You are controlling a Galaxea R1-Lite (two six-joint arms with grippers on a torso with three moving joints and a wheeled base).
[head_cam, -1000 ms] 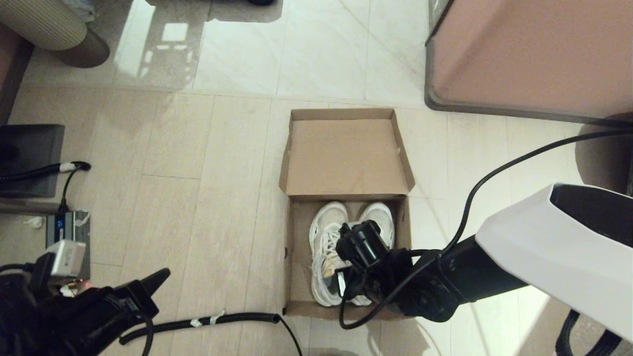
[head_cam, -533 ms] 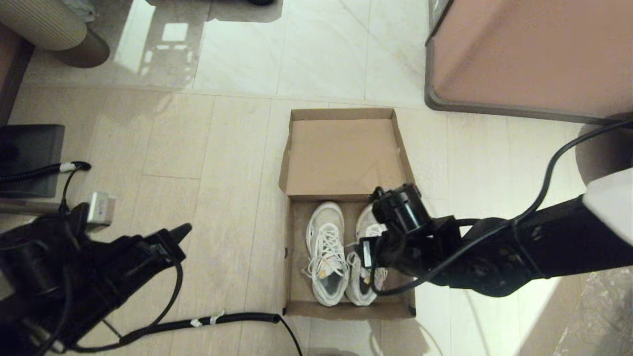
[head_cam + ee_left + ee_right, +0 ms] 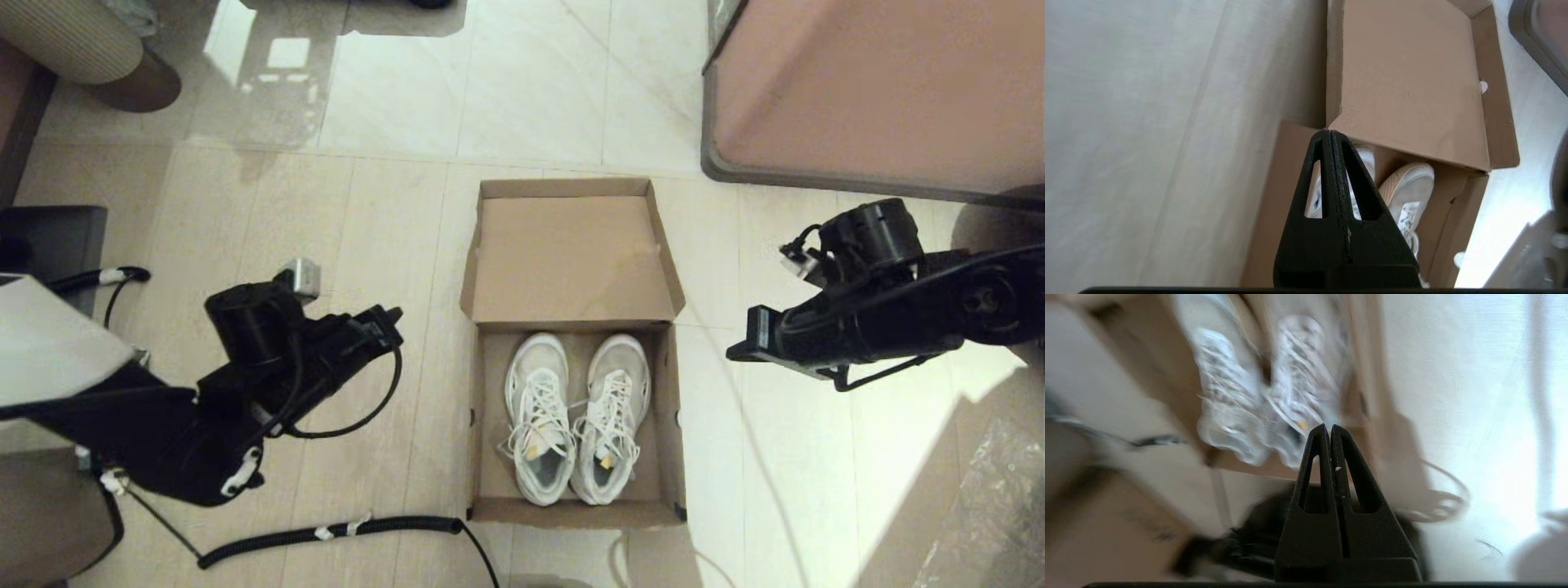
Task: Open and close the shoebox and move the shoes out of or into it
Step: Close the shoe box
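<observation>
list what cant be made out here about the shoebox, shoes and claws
- Shoebox: its outer sides with any label, head view, seen from above.
- Shoes: detail, right wrist view, smeared by blur.
- Shoes' heels, left wrist view: behind the shut left claw.
- Right claw: fingertips, head view, seen side-on.

I see matt brown cardboard shoebox (image 3: 571, 261), white mesh shoes (image 3: 571, 416) with cloth laces, glossy far floor tiles (image 3: 457, 82), matt wood-look near floor, ribbed black plastic conduit (image 3: 326, 535), matt black plastic left gripper (image 3: 1331, 141).
</observation>
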